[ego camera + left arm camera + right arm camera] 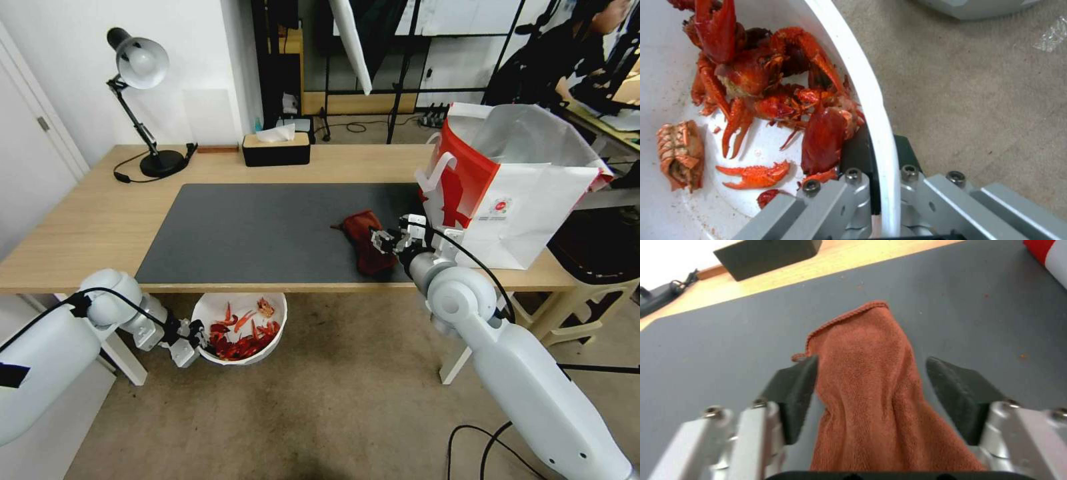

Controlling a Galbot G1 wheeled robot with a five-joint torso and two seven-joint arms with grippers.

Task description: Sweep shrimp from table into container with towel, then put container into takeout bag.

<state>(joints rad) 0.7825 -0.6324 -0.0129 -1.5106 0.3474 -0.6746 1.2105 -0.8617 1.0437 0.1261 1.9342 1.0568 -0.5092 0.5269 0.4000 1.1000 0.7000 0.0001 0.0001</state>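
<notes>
White wall (pixel 60 60) at left, with door edge (pixel 27 113). Brownish-grey concrete floor below. Black desk lamp (pixel 140 100) near far-left corner of desk, black tissue box (pixel 276 148) at far edge. Black metal racks (pixel 400 60) and white stool (pixel 587 293) behind, right.

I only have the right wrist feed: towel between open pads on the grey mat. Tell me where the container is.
Observer: The container hangs below the table's front edge; the left gripper holds it there.
Operator: Confirm the grip.
Observer: In the left wrist view, its fingers pinch the rim, one inside, one outside.
Operator: Report the shrimp.
Observer: The shrimp are piled inside the container.
Operator: Locate the takeout bag.
Observer: The takeout bag stands open on the table beyond the right gripper, which is open over the towel.
</notes>
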